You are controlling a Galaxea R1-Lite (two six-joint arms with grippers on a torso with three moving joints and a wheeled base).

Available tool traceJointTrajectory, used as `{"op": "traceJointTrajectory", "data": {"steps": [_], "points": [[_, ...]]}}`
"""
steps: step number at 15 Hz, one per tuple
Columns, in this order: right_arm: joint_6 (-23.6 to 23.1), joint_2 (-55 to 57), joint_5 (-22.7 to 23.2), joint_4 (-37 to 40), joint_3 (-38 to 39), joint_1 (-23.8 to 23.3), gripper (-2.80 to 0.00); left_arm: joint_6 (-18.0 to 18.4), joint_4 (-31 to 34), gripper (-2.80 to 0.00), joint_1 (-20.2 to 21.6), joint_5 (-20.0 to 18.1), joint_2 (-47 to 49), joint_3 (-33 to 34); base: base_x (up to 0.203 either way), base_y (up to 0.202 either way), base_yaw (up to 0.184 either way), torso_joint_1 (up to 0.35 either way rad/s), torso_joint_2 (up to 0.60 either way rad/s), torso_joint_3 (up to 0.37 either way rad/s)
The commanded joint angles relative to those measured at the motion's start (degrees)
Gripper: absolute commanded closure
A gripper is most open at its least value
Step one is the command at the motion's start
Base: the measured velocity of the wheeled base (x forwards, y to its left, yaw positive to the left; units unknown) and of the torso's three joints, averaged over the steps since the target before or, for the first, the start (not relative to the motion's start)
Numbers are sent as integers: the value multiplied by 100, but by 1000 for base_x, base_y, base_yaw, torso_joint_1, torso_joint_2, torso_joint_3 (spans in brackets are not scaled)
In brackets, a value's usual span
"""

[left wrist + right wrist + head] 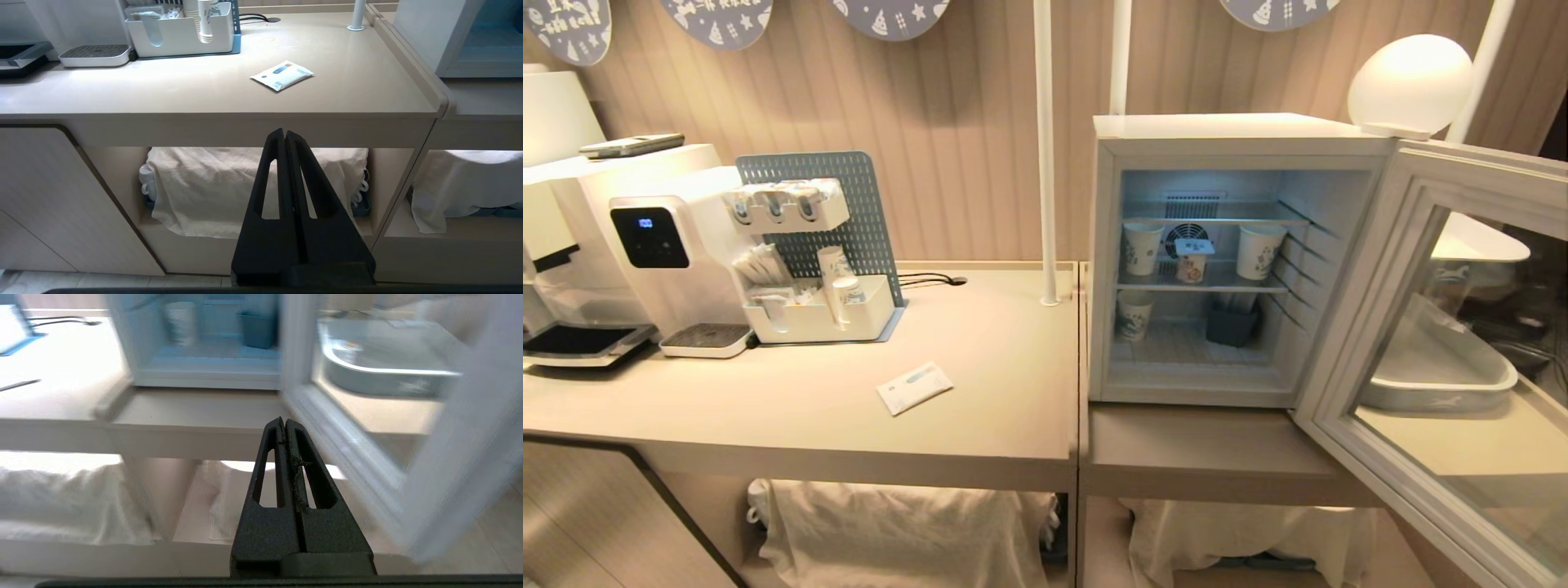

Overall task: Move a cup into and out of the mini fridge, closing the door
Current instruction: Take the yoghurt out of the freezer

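Head view shows the cup [1192, 260]; wrist views show both tools pressed together.

White mini fridge [1225, 131] lit pale blue inside, pale grey door [1347, 327] frame, white cup [1192, 260] with orange-brown print, white paper cups [1141, 247] patterned blue-green, beige counter [980, 384], blue-grey pegboard [858, 212], black left gripper [285, 136], black right gripper [284, 424].
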Motion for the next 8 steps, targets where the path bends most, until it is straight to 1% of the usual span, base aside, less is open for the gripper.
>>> {"op": "traceJointTrajectory", "data": {"steps": [1, 2, 8], "points": [[-5, 9, -1, 2, 0, -6, 0, -2, 3, 0, 0, -4, 14, 0, 0, 143, 5, 2, 7, 2], [-5, 9, -1, 2, 0, -6, 0, -2, 3, 0, 0, -4, 14, 0, 0, 86, 3, -2, 3, 2], [-5, 9, -1, -4, 0, 2, 0, 16, 3, 0, 0, 4, 14, -1, 0, 0, 0, 0, 0, 0]]}}
